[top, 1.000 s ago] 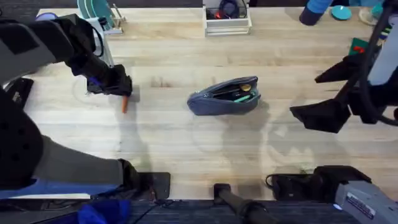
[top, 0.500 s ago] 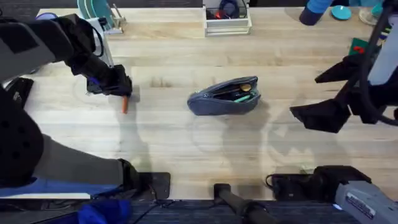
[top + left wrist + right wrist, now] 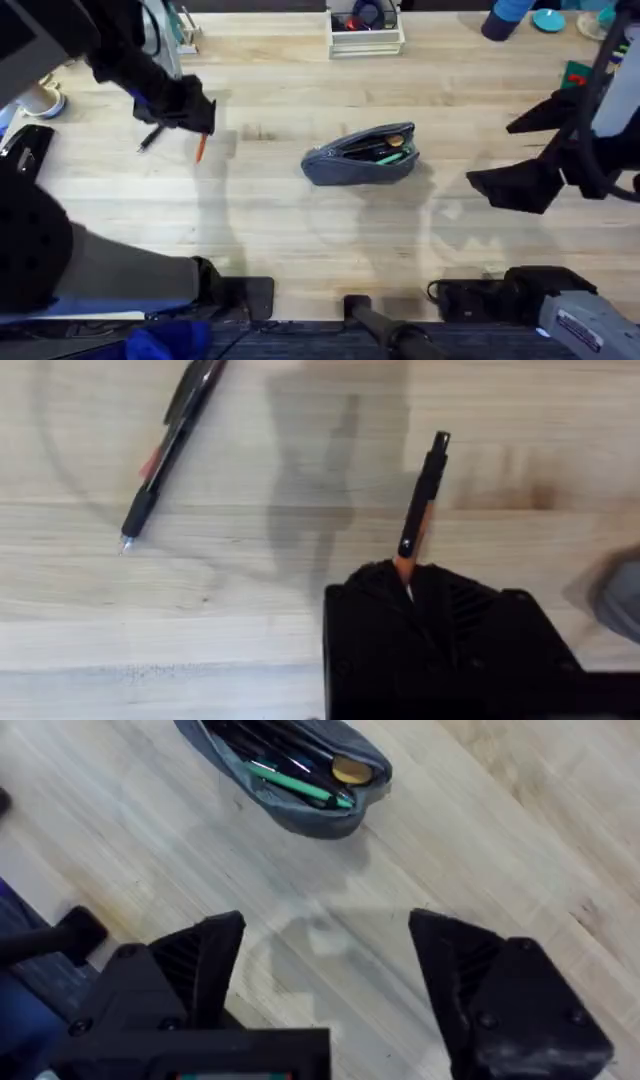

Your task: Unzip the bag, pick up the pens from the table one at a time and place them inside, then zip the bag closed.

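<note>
Left claw (image 3: 195, 112): black, two-fingered, clenched on a slim orange pen with a black end (image 3: 421, 500), which is held around its middle with the black clip end projecting on one side of the fingers and the orange end on the other. The pen is carried above the light wooden plank tabletop (image 3: 260, 230), at the far left. A second slim dark pen (image 3: 168, 448) is left lying flat on the boards just beside it.

Grey-blue fabric oval pouch (image 3: 362, 155): set near the tabletop's middle, zipper parted, green pens and other items seen inside. It lies well apart from the left claw, toward the right arm's side, its long axis running across the tabletop, so the held pen is judged to need turning to match the opening.

Right claw (image 3: 325, 970): released, fingers spread wide, nothing held, hovering near the pouch and nearer to it than the left.
</note>
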